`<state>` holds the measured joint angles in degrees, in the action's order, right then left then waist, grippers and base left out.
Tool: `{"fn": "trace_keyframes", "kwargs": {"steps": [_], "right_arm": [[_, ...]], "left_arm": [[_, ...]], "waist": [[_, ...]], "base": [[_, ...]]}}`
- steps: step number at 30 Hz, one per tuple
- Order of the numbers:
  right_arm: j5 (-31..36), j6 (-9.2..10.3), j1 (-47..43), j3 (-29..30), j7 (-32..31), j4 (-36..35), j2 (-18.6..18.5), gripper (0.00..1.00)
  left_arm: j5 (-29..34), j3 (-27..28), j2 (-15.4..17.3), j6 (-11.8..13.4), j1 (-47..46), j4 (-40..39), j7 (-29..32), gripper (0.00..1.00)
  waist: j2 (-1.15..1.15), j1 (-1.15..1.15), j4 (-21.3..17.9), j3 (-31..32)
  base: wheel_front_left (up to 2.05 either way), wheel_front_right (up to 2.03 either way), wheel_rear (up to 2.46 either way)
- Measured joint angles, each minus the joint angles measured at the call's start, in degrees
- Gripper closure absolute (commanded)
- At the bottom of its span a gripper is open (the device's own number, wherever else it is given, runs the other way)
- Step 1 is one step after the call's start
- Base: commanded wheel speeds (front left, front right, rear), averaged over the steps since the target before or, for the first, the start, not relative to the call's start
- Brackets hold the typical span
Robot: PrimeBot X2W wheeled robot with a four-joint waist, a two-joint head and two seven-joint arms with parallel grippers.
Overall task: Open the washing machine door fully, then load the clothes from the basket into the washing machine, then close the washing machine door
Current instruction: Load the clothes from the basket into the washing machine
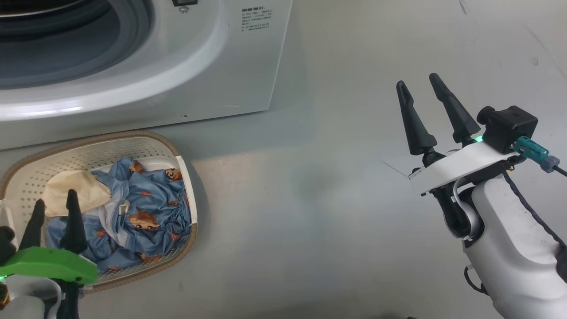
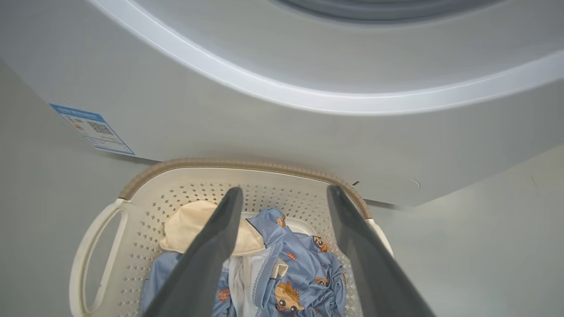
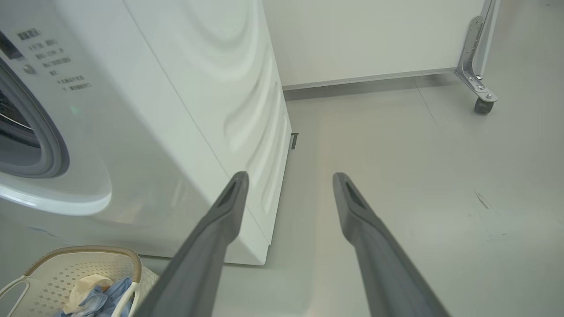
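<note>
Cream plastic with small holes forms the basket [image 1: 79,157], and it sits on the grey floor [image 1: 310,199] directly under the left gripper [image 1: 55,198]. This gripper has its two dark fingers spread wide, and nothing is between them. Below and between the fingers lie the clothes [image 1: 150,199]: light blue fabric with small brown-orange figures, crumpled in the basket. A plain cream cloth [image 1: 93,190] rests on top of them, under the left finger as the left wrist view shows it. Whether the fingers touch the fabric, I cannot tell.

Just ahead of the left fingertips, past the brown rim of the basket, stands the washing machine [image 1: 248,66]. Its white front rises close behind the basket. Its round mouth [image 1: 57,44], higher than the gripper, stands uncovered with a grey ring around it. A small blue label [image 2: 92,130] is low on the front, ahead of this gripper and to its left.

The right gripper [image 1: 417,79] is also wide open and holds nothing. It hangs over bare floor, well apart from the basket. The corner and the ribbed side wall of the machine are ahead of it and to its left. The basket is far to its left and nearer than its fingertips. Ahead and to its right, near a pale wall, a small caster wheel [image 3: 482,105] stands on a metal bracket.
</note>
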<state>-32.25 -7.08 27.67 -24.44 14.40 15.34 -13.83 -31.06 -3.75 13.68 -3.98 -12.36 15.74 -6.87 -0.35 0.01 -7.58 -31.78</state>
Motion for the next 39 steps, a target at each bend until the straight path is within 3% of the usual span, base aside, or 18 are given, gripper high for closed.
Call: {"fn": "trace_keyframes", "kwargs": {"steps": [18, 39], "right_arm": [[0.5, 0.0, 3.6, 0.7, 0.0, -1.0, 1.7, 0.0], [2.0, 0.0, 6.3, 0.1, 0.0, -1.6, 1.5, 0.0]], "left_arm": [[-2.3, -2.7, 2.7, -2.4, -8.8, 14.8, 6.4, 0.0], [-5.1, -5.3, 2.7, -3.0, -21.9, 27.3, 10.4, 0.0]], "waist": [[0.0, 0.0, -3.0, -9.1], [0.0, 0.0, -4.9, -17.4]], "base": [[0.0, 0.0, 0.0], [0.0, 0.0, 0.0]]}}
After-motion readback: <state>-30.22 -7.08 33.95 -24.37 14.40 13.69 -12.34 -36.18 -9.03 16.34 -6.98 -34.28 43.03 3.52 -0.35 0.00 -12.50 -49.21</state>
